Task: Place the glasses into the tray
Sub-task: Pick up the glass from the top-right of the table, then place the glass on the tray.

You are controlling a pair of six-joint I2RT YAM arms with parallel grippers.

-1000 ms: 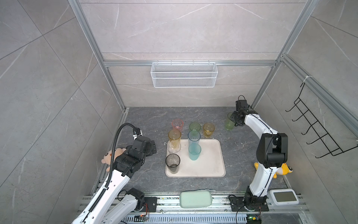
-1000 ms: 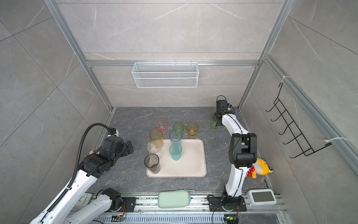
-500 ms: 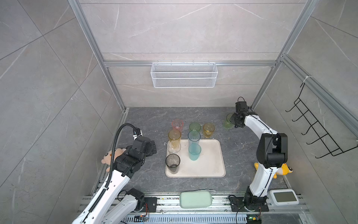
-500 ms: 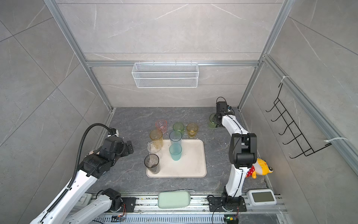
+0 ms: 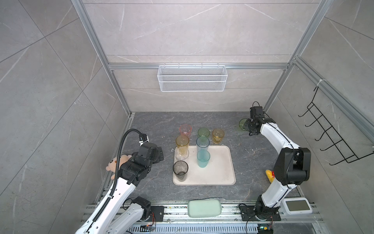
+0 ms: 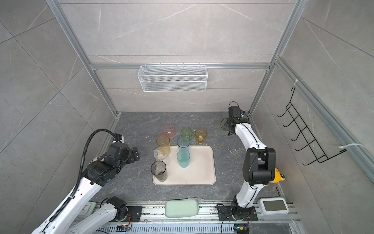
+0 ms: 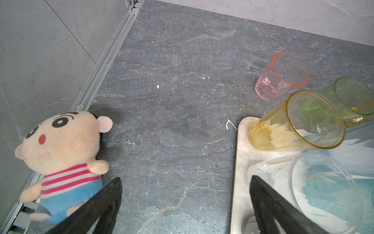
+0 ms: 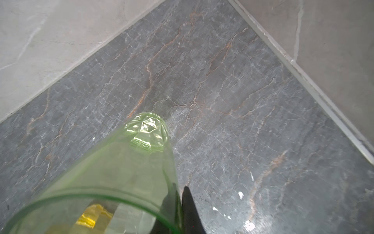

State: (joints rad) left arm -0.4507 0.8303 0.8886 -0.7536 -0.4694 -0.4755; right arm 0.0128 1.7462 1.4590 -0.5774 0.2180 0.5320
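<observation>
- The right gripper [image 8: 180, 202] is pinched on the rim of the tall green tumbler [image 8: 121, 172]. One finger sits inside the wall and the other outside, with only the thin wall between them.
- The tall green tumbler reaches away from those fingers, base end toward the grey stone table [image 8: 232, 121]. I cannot tell whether the base touches the stone.
- In a top view the right gripper [image 5: 247, 127] is at the far right corner, and the tray [image 5: 218, 168] lies well apart from it, back toward the robot's bases and over toward the left arm.
- The short amber tumbler [image 5: 218, 136], short green tumbler [image 5: 203, 132] and pink tumbler [image 5: 185, 129] stand on the stone between that gripper and the tray's far edge. The short amber one is nearest the gripper.
- The left gripper [image 7: 185, 179] has its fingers spread wide and holds nothing, with bare table between them.
- The tray's left edge [image 7: 236, 162] lies just beside this gripper on its inner side.
- Nearest the left gripper on the tray is the clear tumbler [image 7: 323, 192]. The tall amber tumbler [image 7: 293, 121] stands just past it at the tray's corner.
- Farther from the left gripper, the smoky grey tumbler [image 5: 180, 170], teal tumbler [image 5: 203, 159] and pale blue tumbler [image 5: 202, 143] also stand upright on the tray.
- On the left gripper's outer side, a plush doll [image 7: 60, 145] lies against the wall rail.
</observation>
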